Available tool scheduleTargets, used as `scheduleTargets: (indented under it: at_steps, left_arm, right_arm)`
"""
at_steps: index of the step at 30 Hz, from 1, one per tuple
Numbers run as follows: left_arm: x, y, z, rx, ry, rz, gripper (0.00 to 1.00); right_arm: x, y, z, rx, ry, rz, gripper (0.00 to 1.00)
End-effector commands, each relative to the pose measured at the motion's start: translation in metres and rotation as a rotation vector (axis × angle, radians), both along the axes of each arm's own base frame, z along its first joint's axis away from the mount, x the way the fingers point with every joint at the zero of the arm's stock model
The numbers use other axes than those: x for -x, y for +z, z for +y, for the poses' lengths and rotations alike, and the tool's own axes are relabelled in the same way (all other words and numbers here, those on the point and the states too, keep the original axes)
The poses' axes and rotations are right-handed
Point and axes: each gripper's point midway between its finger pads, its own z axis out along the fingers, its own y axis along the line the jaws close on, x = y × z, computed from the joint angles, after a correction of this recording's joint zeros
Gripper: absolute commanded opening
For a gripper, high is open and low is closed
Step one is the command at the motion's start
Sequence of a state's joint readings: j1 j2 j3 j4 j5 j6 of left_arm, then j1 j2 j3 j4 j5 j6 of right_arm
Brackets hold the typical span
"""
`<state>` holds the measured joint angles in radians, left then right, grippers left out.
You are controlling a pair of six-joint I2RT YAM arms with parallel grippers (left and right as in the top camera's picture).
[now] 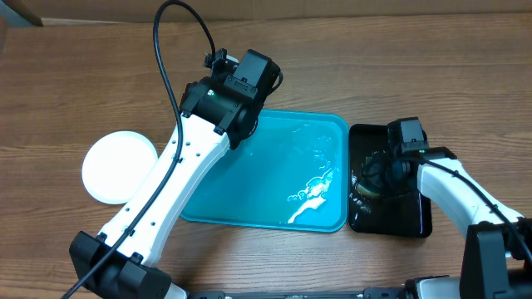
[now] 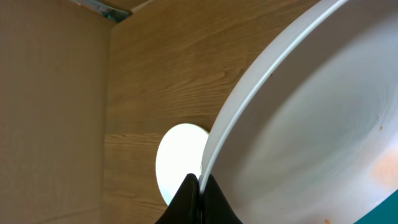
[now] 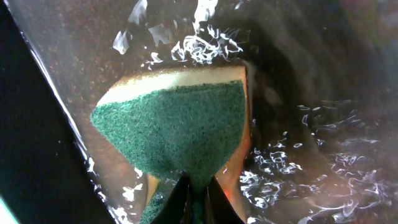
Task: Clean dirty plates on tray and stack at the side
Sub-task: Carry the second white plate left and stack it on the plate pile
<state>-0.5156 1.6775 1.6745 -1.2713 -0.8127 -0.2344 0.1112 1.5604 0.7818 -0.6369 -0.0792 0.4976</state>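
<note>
My left gripper [image 2: 200,186] pinches a plate [image 2: 311,124] by its rim. The other plate [image 1: 118,167] sits toward the worktop's [image 1: 66,83] left edge, nearer this arm. Meanwhile my right gripper [image 3: 198,186] is clamped on the sponge [image 3: 180,124].

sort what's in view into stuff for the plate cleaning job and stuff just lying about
Job: plate in left tool, white plate on table, turquoise tray, sponge in right tool, black water tray.
Lying about: cardboard wall, black cable.
</note>
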Motion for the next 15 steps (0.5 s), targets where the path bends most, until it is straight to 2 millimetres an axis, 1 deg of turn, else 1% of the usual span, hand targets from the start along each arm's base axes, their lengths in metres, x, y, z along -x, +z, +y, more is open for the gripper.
scheduleTargets:
  at_steps: [1, 4, 8, 10, 12, 15]
  left_arm:
    - [-0.002, 0.009, 0.001, 0.001, 0.016, -0.039, 0.04]
    - [-0.001, 0.007, -0.001, 0.014, 0.012, -0.031, 0.04]
    - [-0.001, 0.005, -0.003, 0.029, 0.007, -0.023, 0.04]
    - [-0.001, 0.005, -0.003, 0.029, 0.007, -0.022, 0.04]
    - [-0.001, 0.005, -0.003, 0.03, 0.006, -0.022, 0.04]
    - [0.001, -0.002, -0.011, 0.078, -0.011, 0.008, 0.04]
  right_arm:
    - [0.004, -0.01, -0.004, 0.011, -0.008, -0.001, 0.04]
    - [-0.014, 0.0, -0.003, 0.011, 0.021, -0.065, 0.04]
    - [-0.049, 0.028, -0.003, 0.023, 0.079, -0.171, 0.04]
    - [-0.058, 0.041, -0.004, 0.026, 0.083, -0.187, 0.04]
    - [-0.059, 0.049, -0.004, 0.032, 0.114, -0.179, 0.04]
    - [-0.052, 0.06, -0.004, 0.036, 0.127, -0.13, 0.04]
